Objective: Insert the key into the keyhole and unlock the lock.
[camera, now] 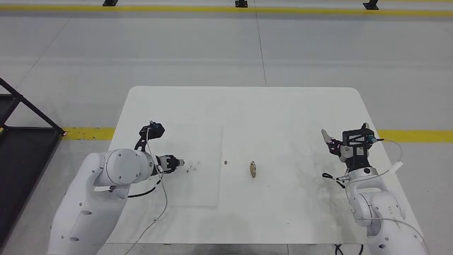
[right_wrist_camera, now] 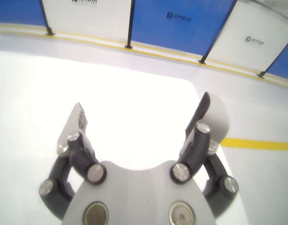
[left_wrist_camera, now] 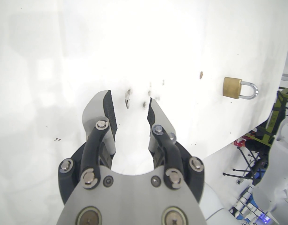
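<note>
Your left gripper sits low over the table, well in from the left edge, its fingers apart and gripping nothing. The key lies flat on the tabletop just ahead of them, in line with the gap. Its long axis runs roughly the way the gripper points, but you cannot tell which end is the blade, and from the top view it is hardly more than a speck. The padlock stands upright near the table's middle, well apart from the key. Its width runs roughly front to back, with the shackle pointing up and the keyhole not visible. Your right gripper hovers near the right edge, its fingers spread wide and holding nothing. You have a broad stretch of tabletop between it and the padlock.
</note>
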Robot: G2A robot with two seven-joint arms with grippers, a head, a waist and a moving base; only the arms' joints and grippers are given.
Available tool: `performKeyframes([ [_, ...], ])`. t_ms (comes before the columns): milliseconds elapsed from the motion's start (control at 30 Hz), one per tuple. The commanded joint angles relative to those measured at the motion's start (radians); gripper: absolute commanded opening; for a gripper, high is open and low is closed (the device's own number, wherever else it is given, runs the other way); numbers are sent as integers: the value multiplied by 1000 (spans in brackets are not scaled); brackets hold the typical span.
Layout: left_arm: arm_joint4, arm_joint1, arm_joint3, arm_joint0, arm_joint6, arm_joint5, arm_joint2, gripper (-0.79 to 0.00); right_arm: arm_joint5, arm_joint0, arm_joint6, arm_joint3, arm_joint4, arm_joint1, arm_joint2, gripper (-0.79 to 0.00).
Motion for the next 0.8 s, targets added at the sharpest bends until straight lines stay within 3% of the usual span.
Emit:
performKeyframes([
  [0,2,1,2,-4,-1,0,5,-446,0,0,0,0,0,0,0,0],
  [467,5,6,27,-30,-4,4,29,-570,0,0,0,0,0,0,0,0],
  [767,2,9,42,-40,2,9,41,-591,0,0,0,0,0,0,0,0],
])
